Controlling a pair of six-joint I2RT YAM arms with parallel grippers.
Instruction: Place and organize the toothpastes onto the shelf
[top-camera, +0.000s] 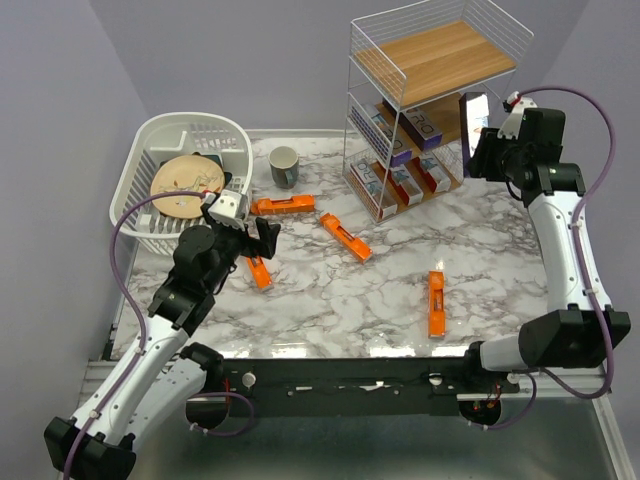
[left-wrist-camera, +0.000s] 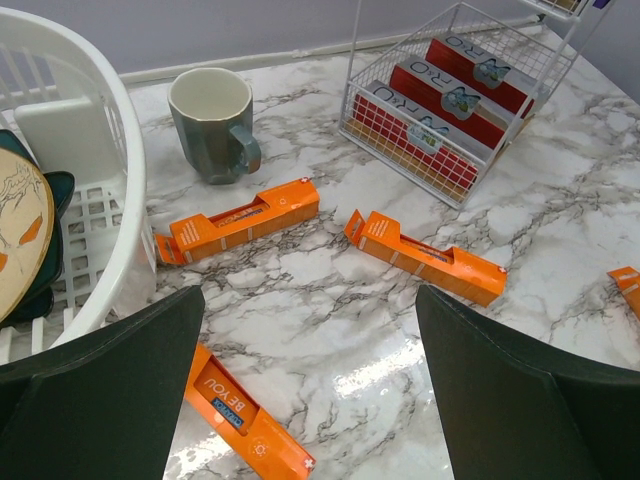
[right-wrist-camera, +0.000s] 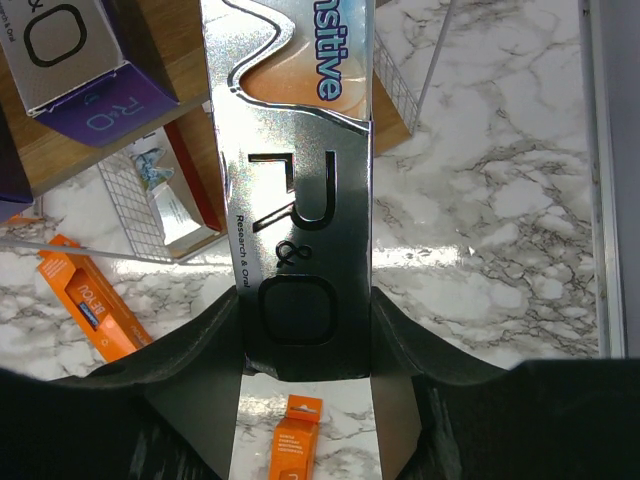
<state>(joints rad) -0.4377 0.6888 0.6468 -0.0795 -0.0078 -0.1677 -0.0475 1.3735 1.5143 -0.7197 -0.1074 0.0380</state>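
Cardboard should make this silver toothpaste box (right-wrist-camera: 290, 200) light, stiff, slick and crushable. Your right hand (right-wrist-camera: 305, 330) clamps its end beside the shelf (top-camera: 440, 60), at the far right corner of the table (top-camera: 330, 300). Your left hand (left-wrist-camera: 310, 390) gapes wide over an orange box (left-wrist-camera: 245, 415) near the left edge: pinch its narrow sides.

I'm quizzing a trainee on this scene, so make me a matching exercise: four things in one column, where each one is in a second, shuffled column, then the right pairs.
1. mug
2. silver toothpaste box
3. white-red toothpaste boxes
4. round tan plate

A. bottom tier of the shelf
B. inside the white basket
C. held by the right gripper
D. standing on the marble table

Pairs: 1-D, 2-C, 3-A, 4-B
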